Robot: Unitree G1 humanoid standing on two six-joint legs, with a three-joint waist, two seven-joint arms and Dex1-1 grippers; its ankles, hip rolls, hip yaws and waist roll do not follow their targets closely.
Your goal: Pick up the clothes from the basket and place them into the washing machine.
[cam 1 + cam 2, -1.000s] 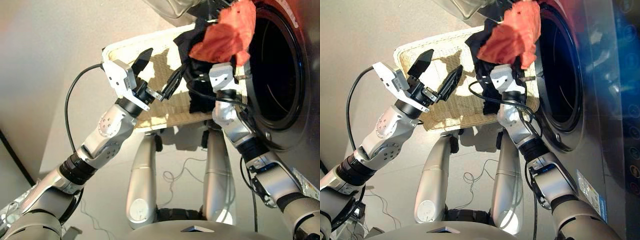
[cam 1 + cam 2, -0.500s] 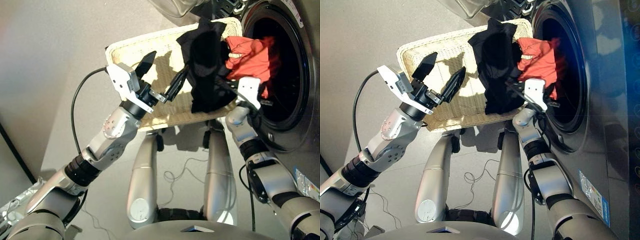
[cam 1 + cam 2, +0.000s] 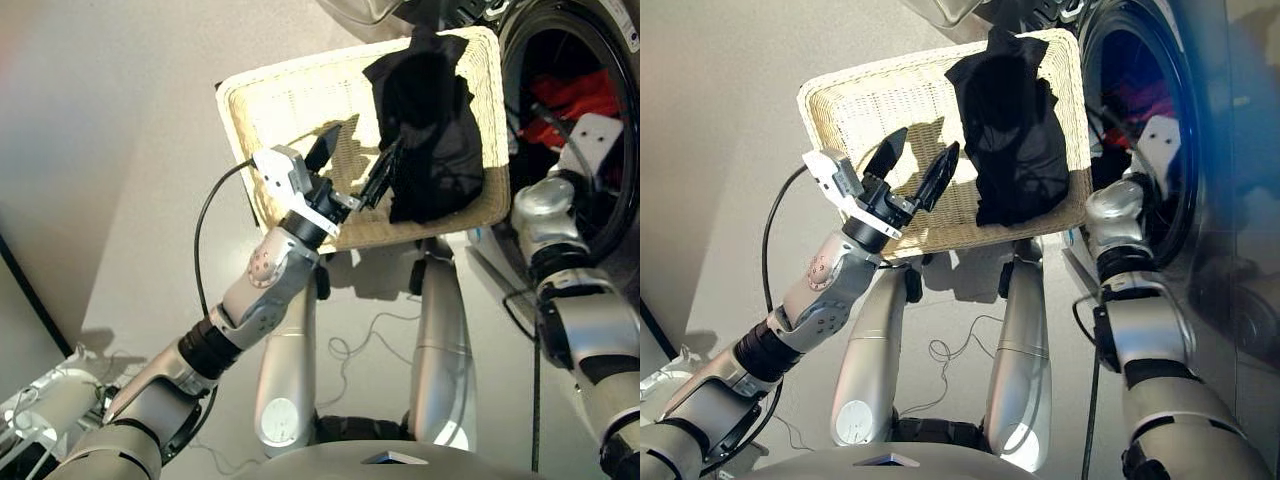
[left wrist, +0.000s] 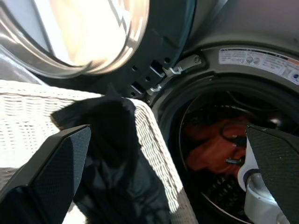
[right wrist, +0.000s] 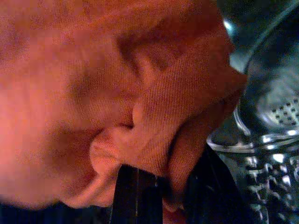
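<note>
The cream wicker basket (image 3: 270, 100) stands in front of the washing machine (image 3: 1240, 200). A black garment (image 3: 430, 130) lies crumpled at the basket's end nearest the porthole. My left gripper (image 3: 365, 142) hovers open over the basket, just beside the black garment and not touching it. My right arm reaches into the drum, so the head views do not show that gripper's fingers. A red-orange garment (image 3: 575, 100) sits inside the drum. In the right wrist view this red-orange cloth (image 5: 117, 84) fills the picture and folds down between the dark fingers (image 5: 135, 196), with perforated drum metal (image 5: 280, 112) behind.
The machine's glass door (image 4: 84, 32) stands open beyond the basket's far end. The left arm's black cable (image 3: 205, 230) loops over the grey floor. Thin wires (image 3: 350, 350) trail on the floor below the basket.
My right arm has carried the red-orange garment from above the basket into the drum. The black garment has dropped back into the basket. My left gripper has moved closer to it.
</note>
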